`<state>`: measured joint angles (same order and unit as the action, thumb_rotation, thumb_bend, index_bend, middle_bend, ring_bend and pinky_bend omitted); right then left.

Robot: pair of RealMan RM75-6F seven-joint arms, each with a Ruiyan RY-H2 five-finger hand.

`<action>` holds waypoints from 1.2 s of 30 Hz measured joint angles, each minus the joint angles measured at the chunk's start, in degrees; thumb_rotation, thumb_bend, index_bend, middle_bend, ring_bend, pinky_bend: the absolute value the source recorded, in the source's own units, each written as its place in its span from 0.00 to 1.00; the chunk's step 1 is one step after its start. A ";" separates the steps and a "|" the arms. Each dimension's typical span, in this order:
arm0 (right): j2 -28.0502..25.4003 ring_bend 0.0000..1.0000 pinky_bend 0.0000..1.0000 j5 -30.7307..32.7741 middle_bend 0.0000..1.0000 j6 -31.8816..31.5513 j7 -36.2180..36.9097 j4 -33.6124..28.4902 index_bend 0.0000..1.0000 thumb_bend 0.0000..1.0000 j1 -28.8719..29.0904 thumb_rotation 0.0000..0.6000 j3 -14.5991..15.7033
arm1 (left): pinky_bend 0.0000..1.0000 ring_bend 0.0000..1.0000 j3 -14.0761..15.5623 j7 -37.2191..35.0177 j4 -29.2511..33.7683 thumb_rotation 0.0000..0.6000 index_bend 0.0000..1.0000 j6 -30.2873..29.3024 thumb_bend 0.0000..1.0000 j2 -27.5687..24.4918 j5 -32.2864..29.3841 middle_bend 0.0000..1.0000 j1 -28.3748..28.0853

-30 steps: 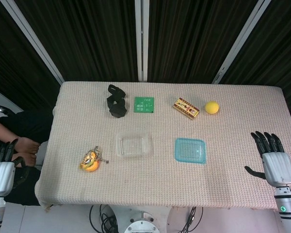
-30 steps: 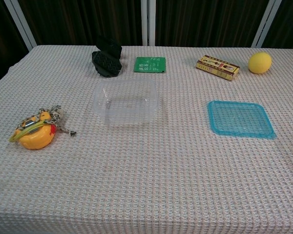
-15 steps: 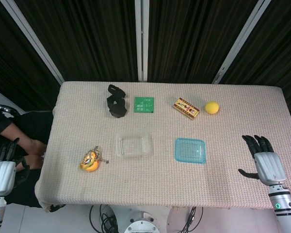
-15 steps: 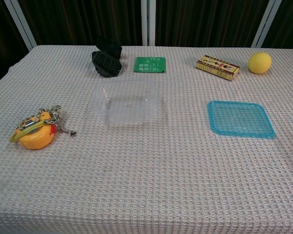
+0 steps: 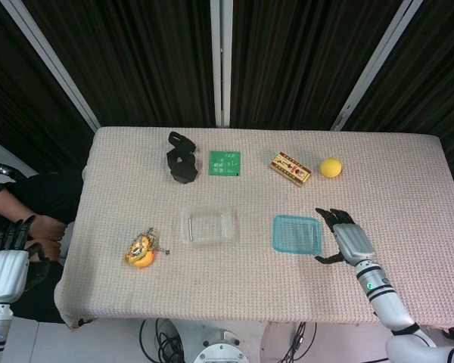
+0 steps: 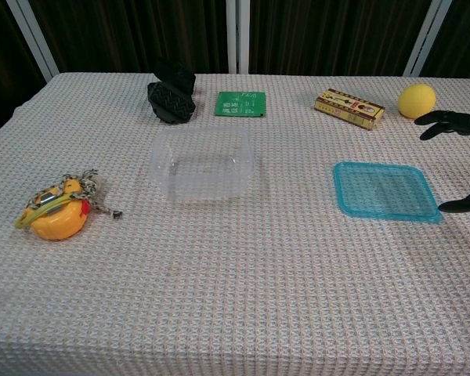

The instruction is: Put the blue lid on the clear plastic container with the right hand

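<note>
Right hand (image 5: 346, 237), fingers spread, grasping nothing, just beside blue lid (image 5: 296, 234) at its 3 o'clock.
Lid flat on tabletop (image 5: 378, 189); clear plastic container (image 5: 209, 225) at lid's 9 o'clock, apart. Advice: hook the near rim, lift level, carry across, align corners. Left hand (image 5: 7, 261) off-table, state unclear.

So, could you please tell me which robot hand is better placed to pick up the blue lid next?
The right robot hand: it is open just beside the blue lid, on the side away from the clear plastic container. The left robot hand is off the table's left edge.
</note>
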<state>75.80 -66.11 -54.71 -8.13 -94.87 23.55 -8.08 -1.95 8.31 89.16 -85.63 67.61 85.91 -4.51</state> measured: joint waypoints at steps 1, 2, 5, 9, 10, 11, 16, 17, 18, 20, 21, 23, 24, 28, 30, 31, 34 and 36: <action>1.15 0.00 0.00 1.31 0.11 0.68 -1.28 0.34 0.00 0.00 0.63 1.00 -0.12 | 0.00 0.00 -0.01 -0.13 -0.18 1.00 0.08 0.11 0.00 0.07 -0.03 0.02 -0.06; 2.04 0.00 0.00 2.31 0.11 1.14 -2.26 0.59 0.00 0.00 1.20 1.00 -0.20 | 0.00 0.00 -0.02 -0.30 -0.41 1.00 0.08 0.25 0.00 0.16 -0.05 0.02 -0.14; 5.05 0.00 0.00 5.36 0.13 2.07 -5.26 1.55 0.00 0.00 3.09 1.00 -0.42 | 0.00 0.00 0.02 -0.65 -0.89 1.00 0.08 0.38 0.00 0.42 0.05 0.02 -0.26; 7.84 0.00 0.00 8.21 0.14 2.24 -8.12 2.99 0.00 0.00 4.93 1.00 -0.60 | 0.00 0.00 0.09 -1.05 -1.41 1.00 0.08 0.36 0.00 0.65 0.02 0.02 -0.22; 8.47 0.00 0.00 8.92 0.14 2.24 -8.60 3.46 0.00 0.00 5.39 1.00 -0.68 | 0.00 0.00 0.07 -0.95 -1.56 1.00 0.08 0.37 0.00 0.68 -0.06 0.02 -0.20; 8.90 0.00 0.00 9.37 0.14 2.24 -8.85 3.81 0.00 0.00 5.73 1.00 -0.75 | 0.00 0.00 0.04 -0.59 -1.78 1.00 0.08 0.39 0.00 0.73 -0.21 0.02 -0.19; 9.96 0.00 0.00 11.12 0.14 2.31 -9.08 4.41 0.00 0.00 6.97 1.00 -1.25 | 0.00 0.00 -0.05 -0.21 -2.27 1.00 0.08 0.67 0.00 1.01 -0.58 0.02 -0.30; 10.03 0.00 0.00 11.34 0.14 2.29 -9.07 4.42 0.00 0.00 7.15 1.00 -1.33 | 0.00 0.00 -0.04 -0.22 -2.35 1.00 0.08 0.69 0.00 1.06 -0.53 0.02 -0.33; 10.06 0.00 0.00 11.55 0.14 2.32 -9.06 4.42 0.00 0.00 7.30 1.00 -1.38 | 0.00 0.00 -0.03 -0.30 -2.39 1.00 0.08 0.72 0.00 1.10 -0.50 0.02 -0.36; 10.06 0.00 0.00 12.14 0.14 2.68 -9.05 4.40 0.00 0.00 7.66 1.00 -1.42 | 0.00 0.00 -0.01 -0.48 -2.51 1.00 0.08 0.85 0.00 1.12 -0.49 0.02 -0.43; 10.05 0.00 0.00 12.42 0.14 2.90 -9.04 4.40 0.00 0.00 7.85 1.00 -1.41 | 0.00 0.00 -0.02 -0.53 -2.54 1.00 0.08 0.86 0.00 1.11 -0.51 0.02 -0.44; 10.06 0.00 0.00 13.04 0.15 3.29 -9.05 4.50 0.00 0.00 8.32 1.00 -1.37 | 0.00 0.00 -0.07 -0.59 -2.67 1.00 0.08 0.83 0.00 1.12 -0.59 0.02 -0.44; 10.08 0.00 0.00 13.23 0.15 3.40 -9.06 4.58 0.00 0.00 8.51 1.00 -1.33 | 0.00 0.00 -0.09 -0.59 -2.75 1.00 0.08 0.81 0.00 1.15 -0.62 0.02 -0.44; 10.30 0.00 0.00 13.79 0.15 3.46 -9.07 5.16 0.00 0.00 9.02 1.00 -1.15 | 0.00 0.00 -0.08 -0.74 -2.94 1.00 0.08 0.90 0.00 1.28 -0.67 0.02 -0.48; 10.38 0.00 0.00 14.05 0.15 3.59 -8.99 5.52 0.00 0.00 9.24 1.00 -1.06 | 0.00 0.00 -0.06 -0.73 -3.01 1.00 0.08 1.01 0.00 1.34 -0.72 0.02 -0.52; 10.44 0.00 0.00 14.20 0.15 3.74 -8.91 5.76 0.00 0.00 9.39 1.00 -0.99 | 0.00 0.00 -0.07 -0.74 -3.03 1.00 0.08 1.05 0.00 1.37 -0.74 0.02 -0.54; 10.55 0.00 0.00 14.57 0.16 4.23 -8.76 6.34 0.00 0.01 9.80 1.00 -0.77 | 0.00 0.00 -0.10 -0.68 -3.01 1.00 0.08 1.12 0.00 1.41 -0.80 0.02 -0.61; 10.65 0.00 0.00 14.66 0.19 4.39 -8.64 6.69 0.00 0.02 9.97 1.00 -0.64 | 0.00 0.00 -0.11 -0.71 -2.93 1.00 0.08 1.20 0.00 1.39 -0.81 0.02 -0.66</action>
<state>86.45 -51.46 -50.33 -16.77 -88.18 33.52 -8.72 -2.06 7.60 86.23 -84.43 69.00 85.10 -5.18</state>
